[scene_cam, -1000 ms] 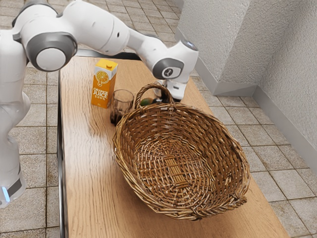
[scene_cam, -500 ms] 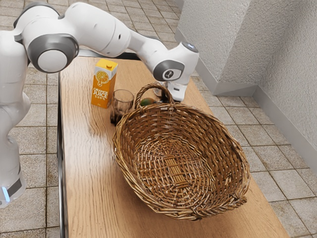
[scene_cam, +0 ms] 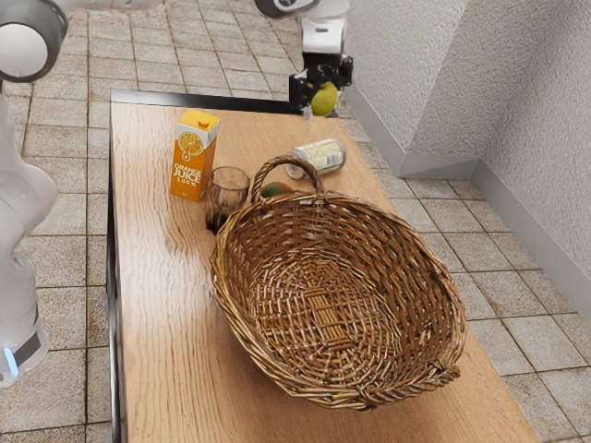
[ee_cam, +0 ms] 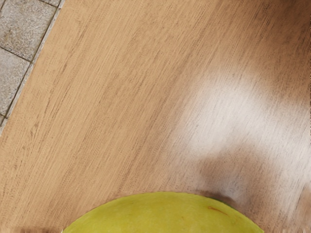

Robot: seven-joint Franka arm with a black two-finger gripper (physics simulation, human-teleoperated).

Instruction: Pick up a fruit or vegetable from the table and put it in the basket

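My gripper is raised above the table's far end in the exterior view, shut on a yellow-green fruit. In the wrist view the rounded top of the fruit shows at the lower edge, with wood behind it. The large wicker basket stands on the table, tilted so its inside faces the camera; no item is visible inside. Behind its handle lies a green and reddish round fruit or vegetable, partly hidden by the wicker.
A can lies on its side behind the basket. A dark see-through glass and an orange juice carton stand to the basket's left in the exterior view. The wooden table ends near a wall on the right.
My hand has risen from behind the basket toward the table's far end, bringing the yellow-green fruit with it. The lying can has come into view. The basket, carton and glass stayed put.
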